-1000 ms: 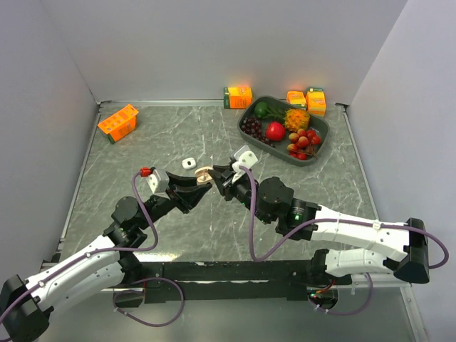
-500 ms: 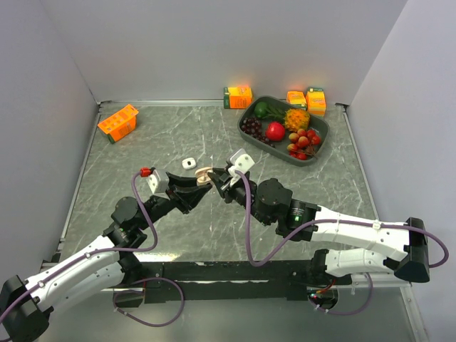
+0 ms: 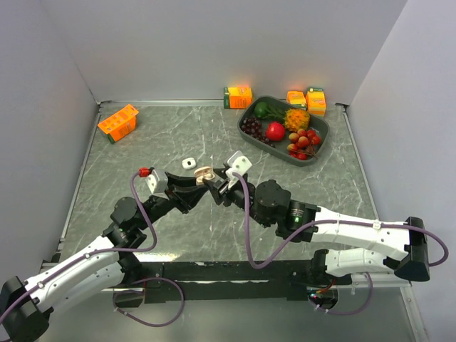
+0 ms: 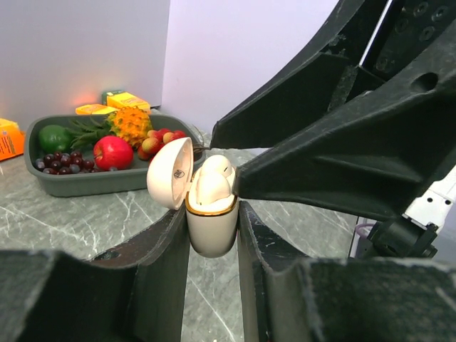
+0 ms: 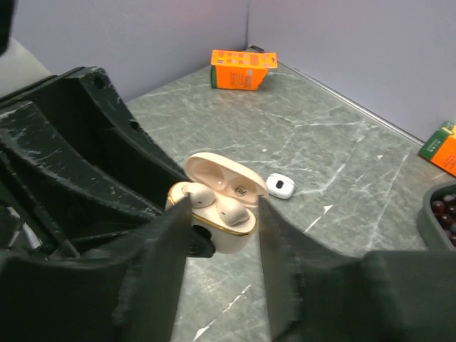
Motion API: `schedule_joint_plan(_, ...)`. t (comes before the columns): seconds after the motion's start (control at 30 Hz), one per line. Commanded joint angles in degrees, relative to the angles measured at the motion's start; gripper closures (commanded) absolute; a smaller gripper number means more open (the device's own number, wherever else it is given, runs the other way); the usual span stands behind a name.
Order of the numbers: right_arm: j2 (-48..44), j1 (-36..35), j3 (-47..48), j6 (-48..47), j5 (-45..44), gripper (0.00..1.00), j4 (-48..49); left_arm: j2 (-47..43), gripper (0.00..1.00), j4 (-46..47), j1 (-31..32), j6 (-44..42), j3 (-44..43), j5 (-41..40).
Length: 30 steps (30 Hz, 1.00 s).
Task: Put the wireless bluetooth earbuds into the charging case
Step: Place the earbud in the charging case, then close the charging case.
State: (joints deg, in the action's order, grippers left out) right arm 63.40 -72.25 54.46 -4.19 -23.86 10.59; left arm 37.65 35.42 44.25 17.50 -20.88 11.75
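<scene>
The beige charging case (image 3: 204, 172) is held upright above the grey marbled table (image 3: 142, 142) by the left gripper (image 4: 211, 246), whose fingers are clamped on the lower half of its body. Its lid (image 4: 169, 173) is swung open and tilted back to one side, and two beige earbuds (image 5: 231, 211) are seen seated side by side in the wells, rounded heads up, just above the gold rim. The right gripper (image 5: 222, 214) is positioned on the opposite side with its jaws apart, and nothing is gripped by it. The top of the case is straddled by its two fingers. In the right wrist view one fingertip (image 5: 178, 210) appears laid against the nearer earbud, while the other finger is set just beside the case, and contact there cannot be told. A small white case (image 3: 188, 163) is seen lying on the table just behind the two grippers. Farther back, a grey tray (image 4: 92, 183) filled with fruit is set at the right, orange cartons (image 3: 238, 96) are placed around it by the back wall, and one more orange carton (image 3: 117, 122) is set apart at the far left
</scene>
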Motion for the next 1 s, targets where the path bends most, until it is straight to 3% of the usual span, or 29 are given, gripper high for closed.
schedule_joint_plan(0.0, -3.4, -0.7, 2.6, 1.4, 0.7, 0.43, 2.2, -0.8, 0.99, 3.5, -0.1, 0.6, -0.2, 0.1)
schedule_joint_plan(0.2, -7.8, 0.5, 4.3, 4.1, -3.4, 0.34, 1.0, -1.4, 0.99, 3.3, -0.1, 0.3, 0.1, 0.1)
schedule_joint_plan(0.27, -7.2, 4.1, 8.8, 7.5, -3.3, 0.35, -6.0, -1.4, 0.99, 3.1, -0.1, -0.1, 0.2, 1.1)
schedule_joint_plan(0.37, -3.2, 11.5, 17.9, 13.1, 2.8, 0.53, -19.9, -0.8, 0.99, 3.1, -0.1, -0.9, 0.2, 4.6)
schedule_joint_plan(0.4, -0.8, 12.7, 20.0, 13.8, 7.4, 0.64, -22.9, -0.2, 0.99, 3.0, -0.1, -1.1, 0.2, 5.6)
schedule_joint_plan(0.5, 4.8, 15.9, 27.5, 13.1, 12.2, 0.74, -31.0, 0.8, 0.99, 1.3, -0.1, -2.6, -0.4, 9.2)
schedule_joint_plan(0.67, 15.7, 17.6, 39.1, 12.7, 22.5, 0.75, -44.4, 1.3, 0.99, -2.3, -0.1, -5.4, -1.0, 9.4)
schedule_joint_plan(0.97, 21.7, 17.6, 39.1, 15.3, 27.8, 0.79, -47.5, 0.1, 0.99, -4.3, -0.1, -6.7, -1.6, 8.2)
